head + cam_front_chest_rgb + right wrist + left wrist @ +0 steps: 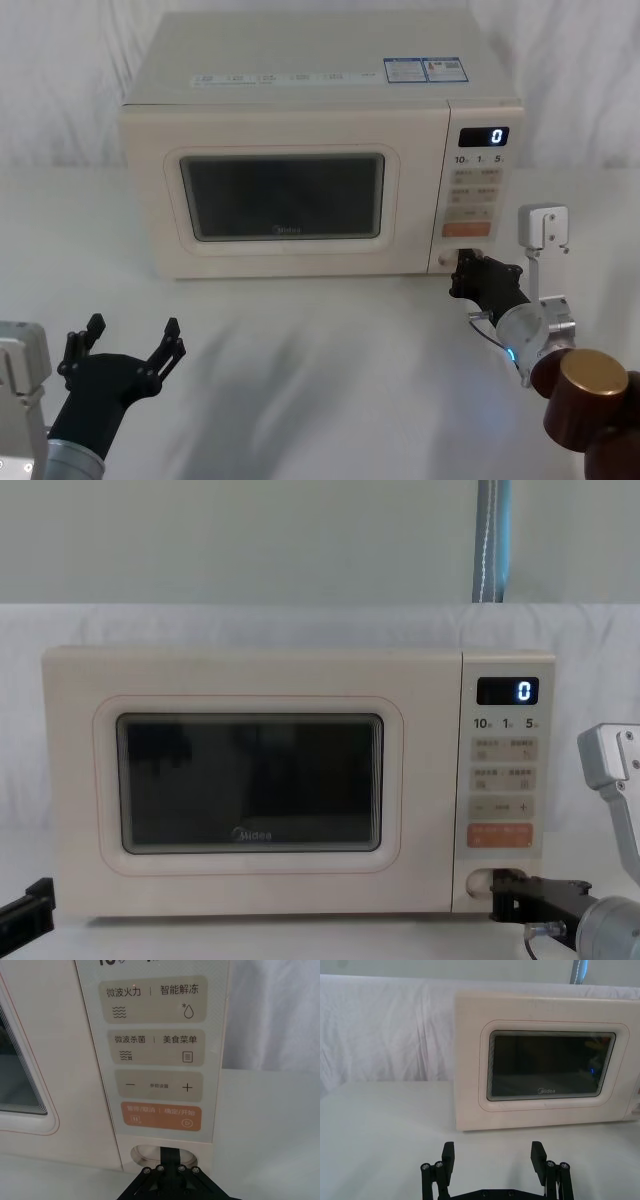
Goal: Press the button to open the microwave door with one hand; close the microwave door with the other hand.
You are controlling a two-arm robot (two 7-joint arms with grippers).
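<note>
Right gripper [170, 1152] largely hides button [142, 1153], seemingly touching.

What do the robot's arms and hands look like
Both are black, pronged hands. The left hand has thin linkage fingers with block tips on a silver-grey wrist. The right hand sits on a silver-grey cylindrical wrist with a small blue light and thin cable, a light grey bracket above it, and a brown joint with a gold cap behind.

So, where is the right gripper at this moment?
In the head view the right gripper is at the button, low on the microwave's right side, under the orange key.
</note>
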